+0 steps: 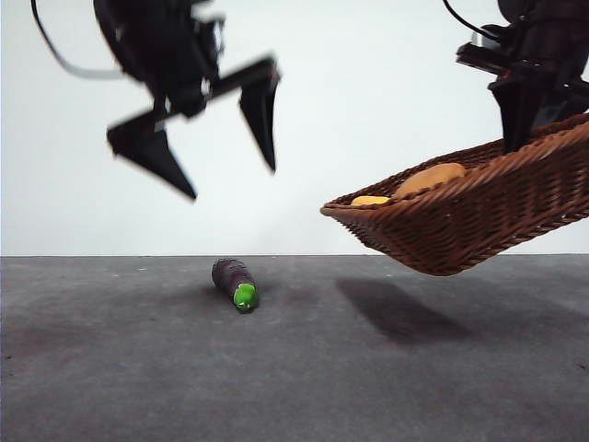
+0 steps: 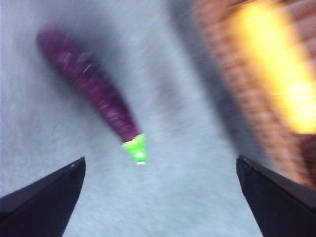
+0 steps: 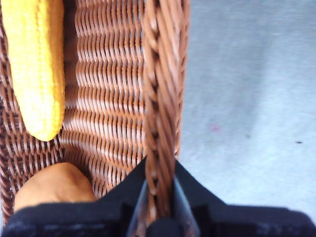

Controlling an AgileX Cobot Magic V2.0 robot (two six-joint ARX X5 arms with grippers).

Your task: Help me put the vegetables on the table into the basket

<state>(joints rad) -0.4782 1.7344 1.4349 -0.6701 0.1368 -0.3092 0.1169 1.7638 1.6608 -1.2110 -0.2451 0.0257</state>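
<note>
A dark purple vegetable with a green tip (image 1: 234, 282) (image 2: 94, 94) lies on the grey table (image 1: 294, 368). High above it hangs my left gripper (image 1: 216, 147) (image 2: 158, 197), jaws wide open and empty. The wicker basket (image 1: 479, 207) (image 3: 108, 98) is held tilted in the air at the right. My right gripper (image 1: 520, 110) (image 3: 159, 197) is shut on its braided rim. Inside lie the tan potato (image 1: 429, 178) (image 3: 52, 185) and the yellow corn piece (image 1: 369, 200) (image 3: 39, 64). In the left wrist view the basket (image 2: 237, 113) and corn (image 2: 276, 74) show blurred beside the purple vegetable.
The basket throws a shadow (image 1: 396, 308) on the table beneath it. A plain white wall (image 1: 368, 110) stands behind the table's far edge.
</note>
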